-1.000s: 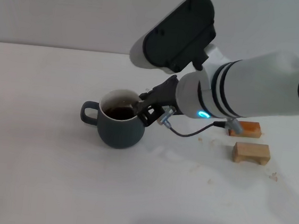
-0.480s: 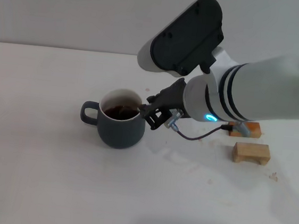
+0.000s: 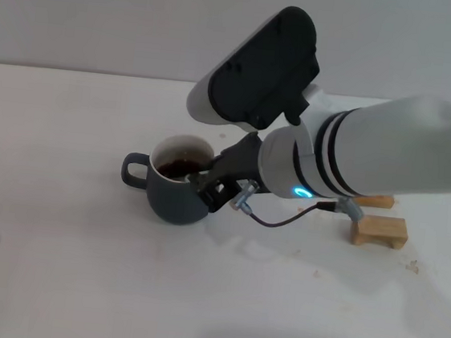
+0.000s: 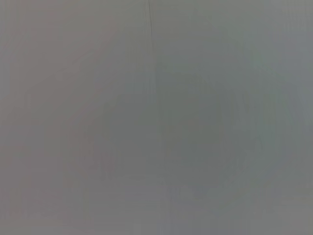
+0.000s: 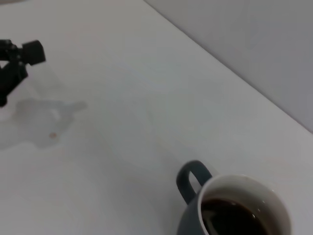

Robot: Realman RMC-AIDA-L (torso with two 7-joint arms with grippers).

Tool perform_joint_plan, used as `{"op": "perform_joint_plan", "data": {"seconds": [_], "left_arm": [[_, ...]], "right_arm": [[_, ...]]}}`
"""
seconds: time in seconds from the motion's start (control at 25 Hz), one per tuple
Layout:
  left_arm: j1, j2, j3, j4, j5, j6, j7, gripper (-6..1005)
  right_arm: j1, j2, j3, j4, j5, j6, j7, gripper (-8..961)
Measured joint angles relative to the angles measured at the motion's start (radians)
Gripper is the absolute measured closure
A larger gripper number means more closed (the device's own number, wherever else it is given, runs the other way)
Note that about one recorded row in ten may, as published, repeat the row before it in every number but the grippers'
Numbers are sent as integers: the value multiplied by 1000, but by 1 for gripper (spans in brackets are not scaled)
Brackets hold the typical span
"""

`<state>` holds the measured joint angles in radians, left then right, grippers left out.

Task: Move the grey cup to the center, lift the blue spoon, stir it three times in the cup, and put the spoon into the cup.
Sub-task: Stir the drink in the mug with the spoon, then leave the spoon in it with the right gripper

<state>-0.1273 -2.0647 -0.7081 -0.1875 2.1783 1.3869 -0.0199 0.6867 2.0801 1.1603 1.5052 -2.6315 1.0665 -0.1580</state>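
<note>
The grey cup stands on the white table left of centre, handle to the left, with dark brown liquid inside. It also shows in the right wrist view, with no spoon visible in the liquid. My right gripper is at the cup's right rim, over its edge. The blue spoon does not show in any view; the gripper and wrist hide that spot. My left gripper is parked far off to the left, seen only as a dark shape in the right wrist view.
A pale wooden block lies to the right of the arm, with an orange-tinted block behind it, partly hidden by the forearm. A black cable hangs under the wrist. White table spreads in front.
My right gripper drew a little right from the cup rim, then came back left and toward the front at the cup's right rim. The cup has not moved.
</note>
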Motion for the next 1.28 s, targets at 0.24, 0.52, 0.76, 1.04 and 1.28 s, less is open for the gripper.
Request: {"op": "perform_joint_plan", "data": {"seconds": [0.24, 0.52, 0.76, 1.04, 1.28], "left_arm": [[-3, 0, -1, 3, -3, 1, 0, 1001], [-7, 0, -1, 5, -3, 0, 0, 1001], [-8, 0, -1, 5, -3, -1, 0, 1001], [-8, 0, 0, 5, -3, -3, 0, 1001], [-6, -1, 4, 4, -1, -2, 0, 1001]], "right_arm": [[33, 0, -2, -44, 4, -32, -2, 758], [60, -2, 10, -94, -4, -69, -23, 755], [59, -3, 26, -98, -40, -66, -24, 753], [33, -4, 37, -67, -42, -15, -25, 750], [0, 0, 21, -7, -32, 10, -19, 748]]}}
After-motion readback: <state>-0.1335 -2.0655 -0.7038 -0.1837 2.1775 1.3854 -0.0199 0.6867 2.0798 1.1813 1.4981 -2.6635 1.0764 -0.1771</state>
